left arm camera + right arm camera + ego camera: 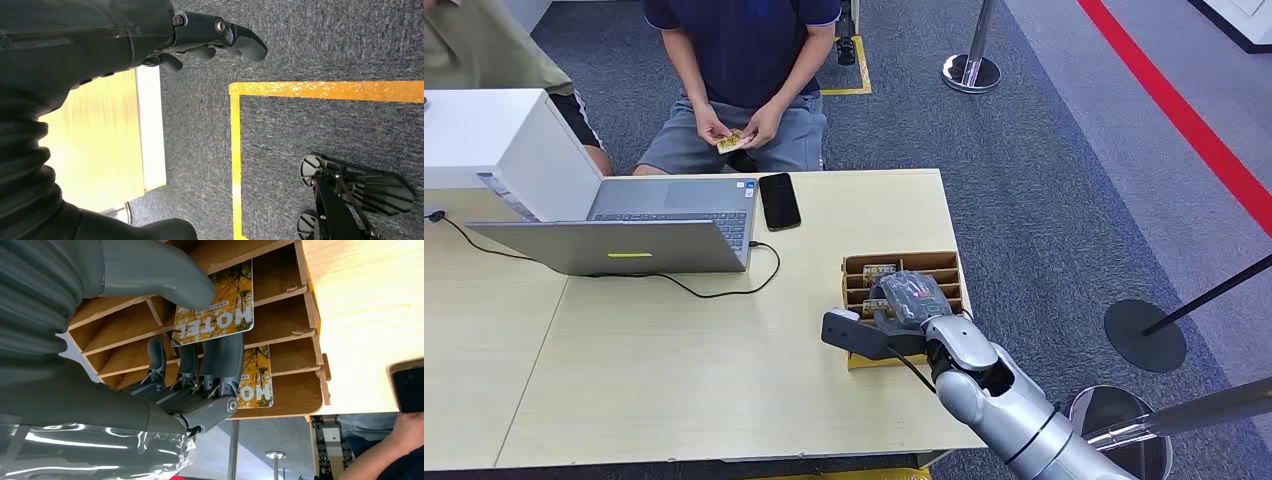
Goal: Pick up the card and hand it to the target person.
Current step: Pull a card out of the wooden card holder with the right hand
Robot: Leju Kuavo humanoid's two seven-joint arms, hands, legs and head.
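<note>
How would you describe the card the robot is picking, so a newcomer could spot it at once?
On the table's right side sits a slotted wooden card box. The card is the yellow "HOTEL" one pinched by the right hand; its twin stands untouched.

The card [215, 302] is yellow-orange with autumn leaves and white "HOTEL" lettering, and so is a second card [256, 377]. The rack [280, 275] is plain light-brown wood on a pale wood table [674, 370]. The hand [200, 375] is grey. The laptop [624, 230] is silver, the phone [779, 200] black, the carpet [1044, 130] dark grey with a red stripe [1184, 110].
</note>
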